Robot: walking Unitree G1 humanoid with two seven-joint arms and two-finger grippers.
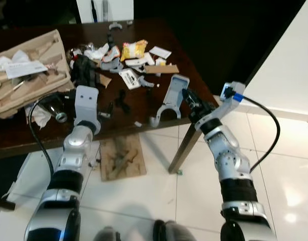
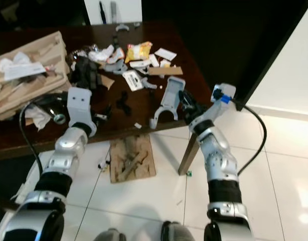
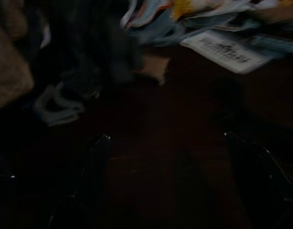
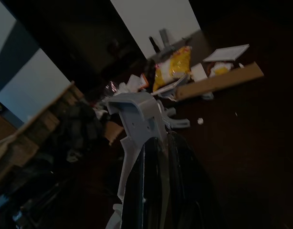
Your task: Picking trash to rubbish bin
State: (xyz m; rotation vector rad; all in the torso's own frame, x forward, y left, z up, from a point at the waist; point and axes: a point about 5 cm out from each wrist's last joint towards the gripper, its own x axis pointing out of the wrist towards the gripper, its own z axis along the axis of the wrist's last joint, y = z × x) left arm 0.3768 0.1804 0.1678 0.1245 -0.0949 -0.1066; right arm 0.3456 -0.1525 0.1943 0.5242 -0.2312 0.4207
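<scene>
- My right gripper [image 1: 190, 100] is clamped on the grey bracket [image 1: 170, 99] at the table [image 1: 144, 118] edge, near its 3 o'clock corner; fingers [image 4: 156, 191] pinch its flat plate.
- My left gripper [image 3: 165, 157] hovers over bare dark tabletop, fingers [image 3: 91, 162] spread wide, holding nothing.
- Trash lies at 12 o'clock from the bracket: yellow packet [image 1: 133, 49], cardboard strip [image 1: 161, 69], white label [image 1: 129, 79].
- Brown tray [image 1: 28, 70] sits at the table's 9 o'clock side.
</scene>
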